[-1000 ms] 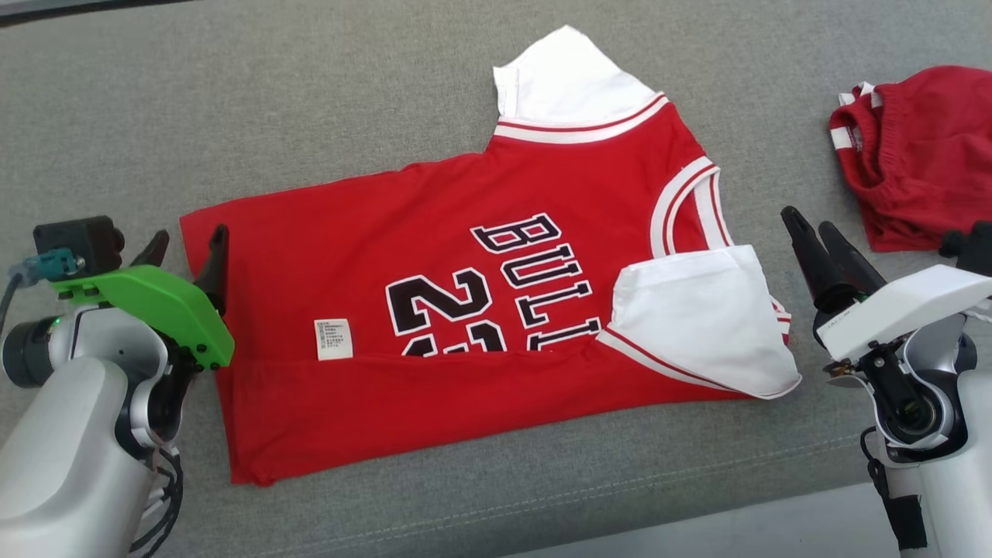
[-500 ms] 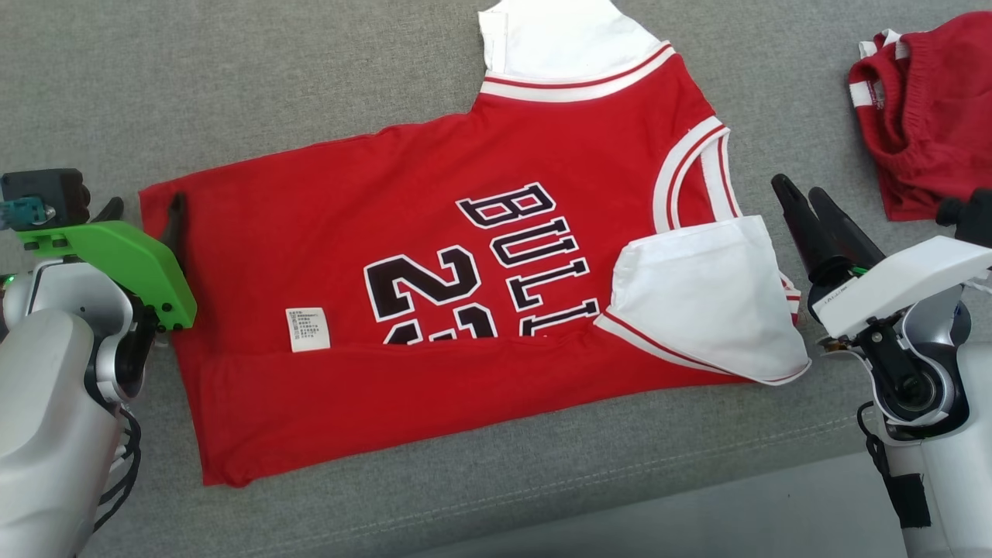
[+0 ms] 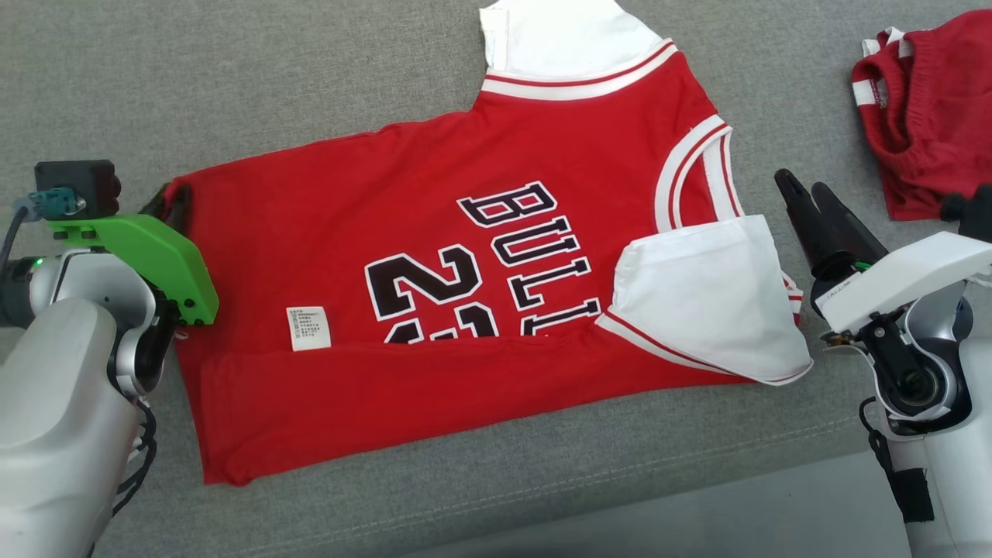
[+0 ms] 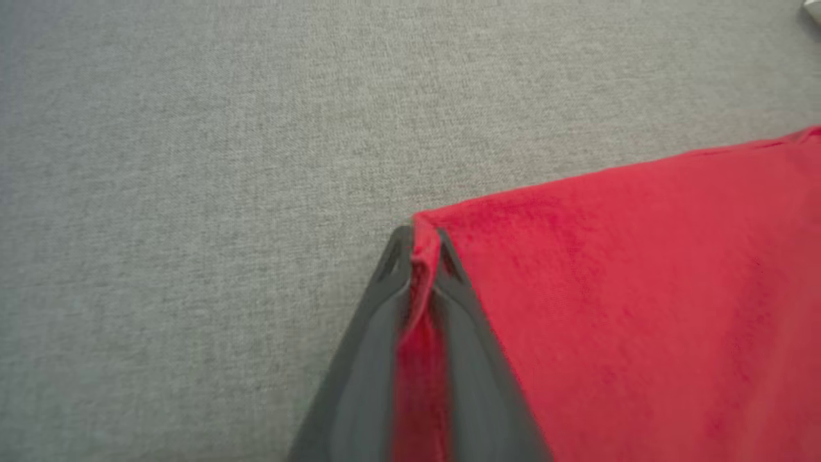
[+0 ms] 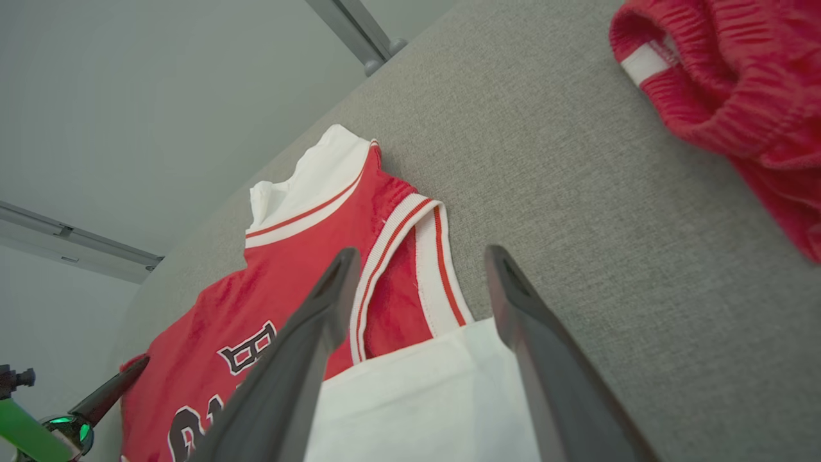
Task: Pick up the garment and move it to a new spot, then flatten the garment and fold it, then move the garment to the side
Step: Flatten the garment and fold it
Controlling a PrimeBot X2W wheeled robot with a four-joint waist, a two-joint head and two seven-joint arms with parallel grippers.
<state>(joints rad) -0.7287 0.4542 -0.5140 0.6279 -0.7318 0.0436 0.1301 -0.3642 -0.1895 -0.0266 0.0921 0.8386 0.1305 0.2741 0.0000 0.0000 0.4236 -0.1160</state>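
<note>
The surface (image 3: 310,93) is covered in soft grey cloth, a bit fuzzy, with a thin stitched line (image 3: 620,474) running near its front edge. Past that edge there is a smooth pale strip (image 3: 697,531). Behind the surface is a plain light grey wall (image 5: 160,96) with a long metal rail (image 5: 77,250) on it, and the light is soft and even.

Head view: high, looks down on grey cushion (image 3: 310,93); jersey (image 3: 434,232) mid-frame. Left wrist view: very near, looks down on jersey corner at right. Right wrist view: low, slanted across jersey collar toward wall (image 5: 128,96). Shared with head view: red shorts (image 3: 922,116), upper right in both.
</note>
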